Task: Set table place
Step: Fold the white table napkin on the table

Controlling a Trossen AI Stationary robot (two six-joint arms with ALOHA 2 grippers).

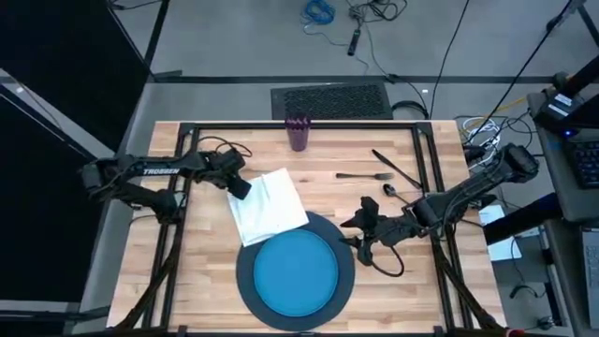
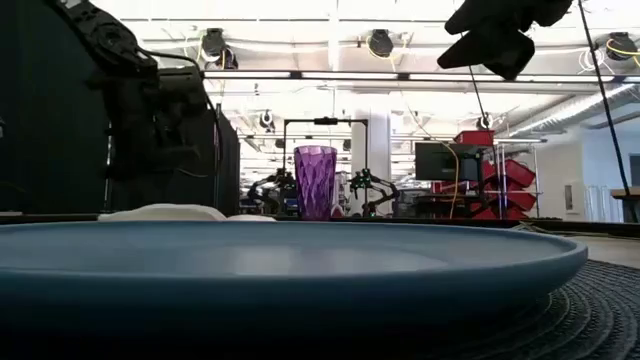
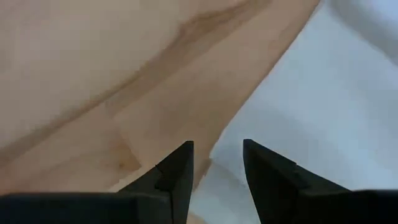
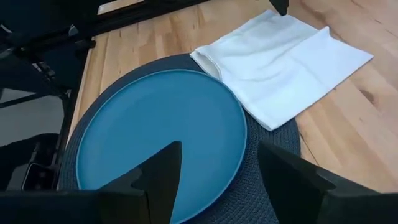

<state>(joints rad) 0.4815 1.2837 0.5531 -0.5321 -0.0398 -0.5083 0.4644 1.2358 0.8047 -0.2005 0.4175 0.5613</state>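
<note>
Charger (image 1: pixel 249 277), dark grey and round, at the near middle of the table (image 1: pixel 187 271), its near rim just short of the picture's edge in the high view. Blue plate (image 1: pixel 297 272) centred on it. White napkin (image 1: pixel 270 206) just behind, one corner overlapping the charger's rim and touching the plate's edge. Purple cup (image 1: pixel 298 132) upright near the far edge, well apart from the plate; in the low view only its upper part showing above the plate's rim.

Cutlery on bare wood to the right: fork (image 1: pixel 363 175), knife (image 1: pixel 397 168) slanting behind it, spoon (image 1: pixel 391 191) partly covered by the right arm, hard to make out beyond its bowl.

Left end effector (image 1: pixel 240 187) low at the napkin's left edge, fingers (image 3: pixel 177 177) slightly apart with the cloth's border between them, clamped on nothing; contact with the cloth not discernible. Right end effector (image 1: pixel 358 231) raised beside the charger's right rim, fingers (image 4: pixel 158 177) spread wide, empty, pointing over the plate.
</note>
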